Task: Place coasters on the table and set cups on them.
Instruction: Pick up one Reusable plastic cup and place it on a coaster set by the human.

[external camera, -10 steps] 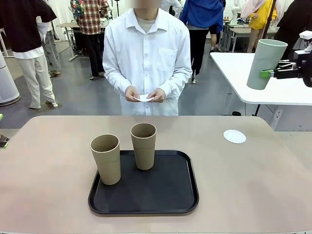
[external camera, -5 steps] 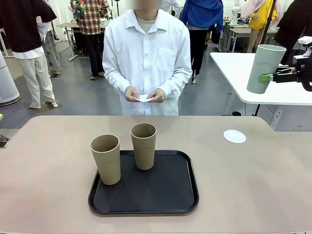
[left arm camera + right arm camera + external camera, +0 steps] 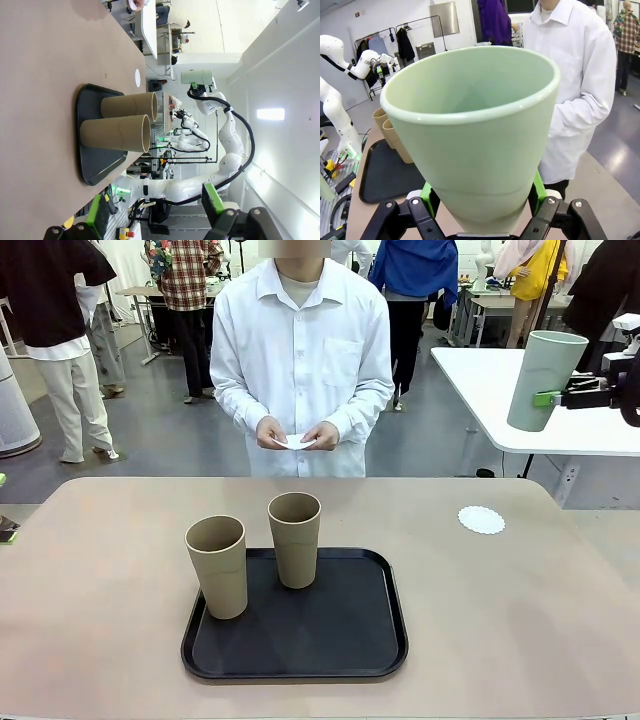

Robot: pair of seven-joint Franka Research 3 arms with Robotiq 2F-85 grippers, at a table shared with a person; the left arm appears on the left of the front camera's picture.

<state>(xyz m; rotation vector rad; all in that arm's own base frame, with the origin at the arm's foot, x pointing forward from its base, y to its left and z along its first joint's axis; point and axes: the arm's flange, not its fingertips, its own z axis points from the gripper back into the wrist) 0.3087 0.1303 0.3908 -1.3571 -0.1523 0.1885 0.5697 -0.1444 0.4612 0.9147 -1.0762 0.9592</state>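
While the right tool pinches the mint cup mid-air, the coaster lies apart.

From the front, the right arm's black two-finger gripper is cut off at three o'clock (far finger hidden behind the pale mint-green matte tumbler). The white paper in the person's hands is too small to count.

A grey floor stretches away beyond the right gripper — behind it stands a white rectangular table. Far off to the gripper's left, at the back of the room, is a small table. In the right wrist view a white wall rises ahead of the gripper, a clothes rack of dark garments against it. A bright rectangular light glows in the left wrist view.
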